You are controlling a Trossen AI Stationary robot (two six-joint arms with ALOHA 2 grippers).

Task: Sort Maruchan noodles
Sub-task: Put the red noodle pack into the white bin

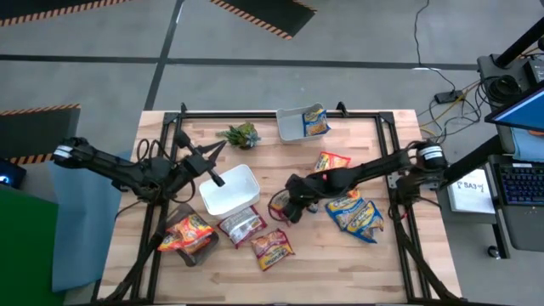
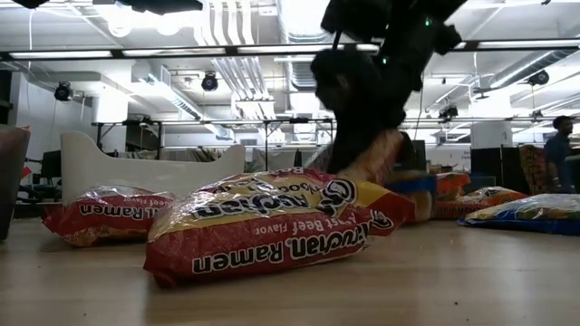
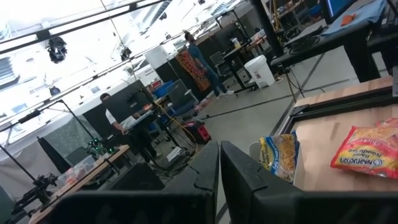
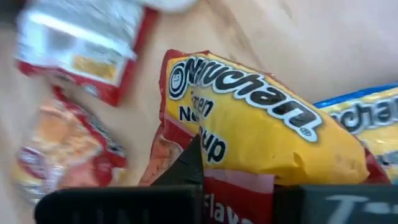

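R end effector (image 1: 293, 206) pinching orange-red packet (image 4: 249, 134) mid-surface; L end effector (image 1: 212, 174) pressed together beside white tub (image 1: 229, 191).

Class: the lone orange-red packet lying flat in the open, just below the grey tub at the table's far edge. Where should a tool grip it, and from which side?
Take the orange-red packet from straight above, across its short width near the middle. It lies flat and apart from the other packets, with bare wood beside both long edges for the fingers. I judge its crinkly ends likelier to slip.

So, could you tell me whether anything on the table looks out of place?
The ramen packets lie scattered at odd angles, unsorted. One packet sits in the grey tub; the white tub looks empty.
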